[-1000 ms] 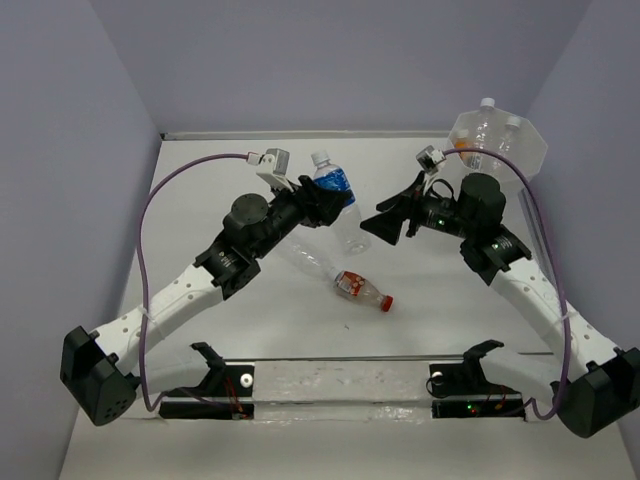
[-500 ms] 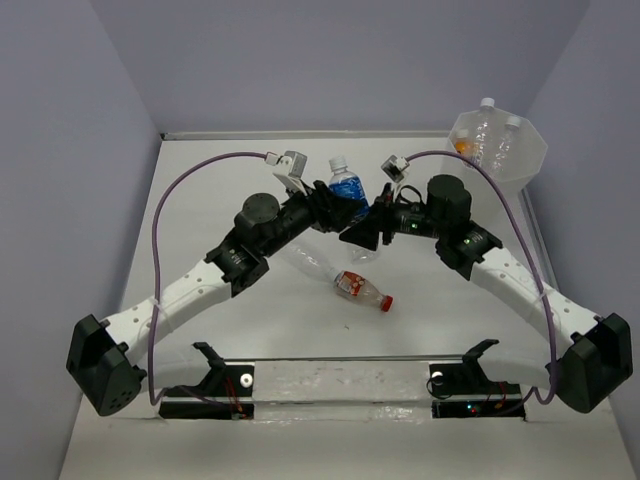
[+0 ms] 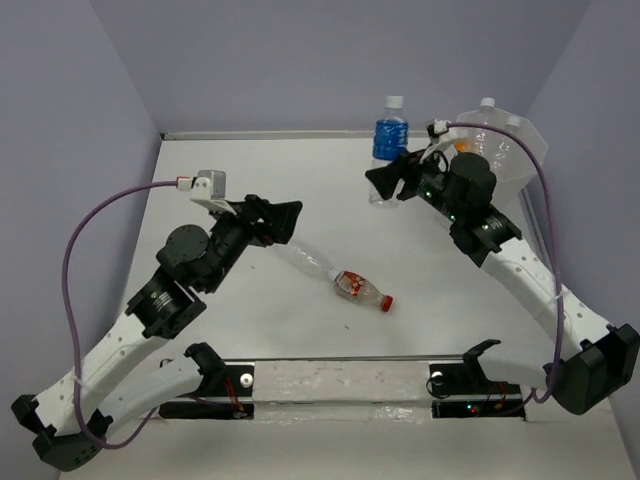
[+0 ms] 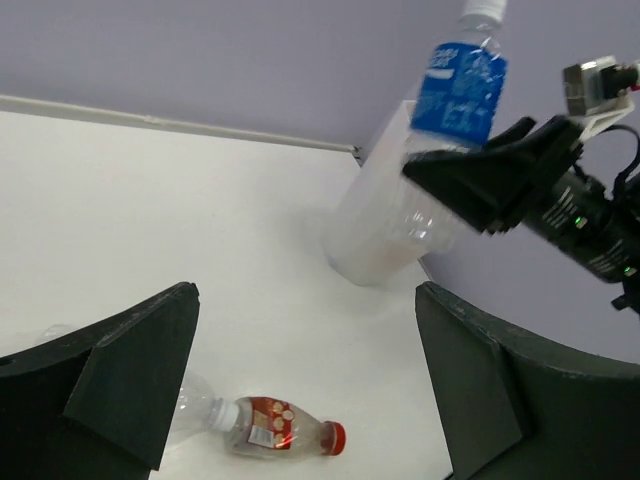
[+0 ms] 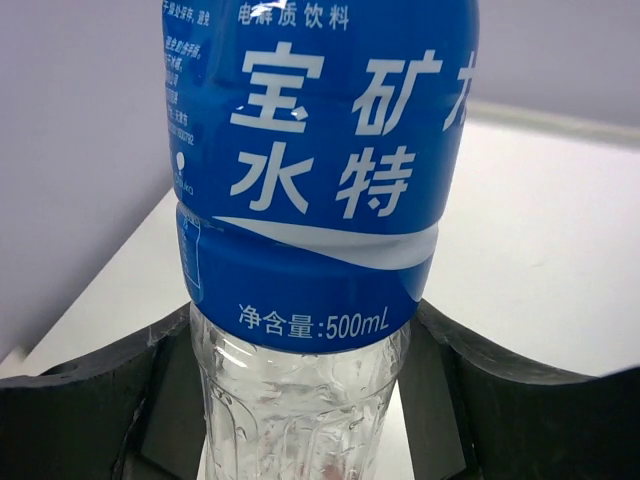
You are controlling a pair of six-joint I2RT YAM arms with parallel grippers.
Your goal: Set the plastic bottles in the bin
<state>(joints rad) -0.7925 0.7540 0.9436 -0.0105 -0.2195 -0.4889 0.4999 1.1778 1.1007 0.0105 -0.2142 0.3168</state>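
Note:
My right gripper (image 3: 388,180) is shut on the lower body of the blue-labelled plastic bottle (image 3: 389,140), holding it upright in the air just left of the bin (image 3: 530,150). The right wrist view is filled by this bottle (image 5: 320,170), clamped between the fingers (image 5: 90,400). The translucent bin holds an orange bottle (image 3: 462,148) and clear white-capped ones (image 3: 487,110). A red-labelled bottle (image 3: 362,288) with a red cap lies mid-table, end to end with a clear bottle (image 3: 300,258). My left gripper (image 3: 285,222) is open and empty just left of that pair (image 4: 270,428).
A metal rail with two black clamps (image 3: 340,385) runs along the near edge between the arm bases. Purple walls close the table on the left, back and right. Purple cables arc over both arms. The bin stands in the far right corner.
The left gripper opened, let go of the blue-labelled bottle and drew back to the left. The right gripper closed on that bottle and carried it right and back, towards the bin.

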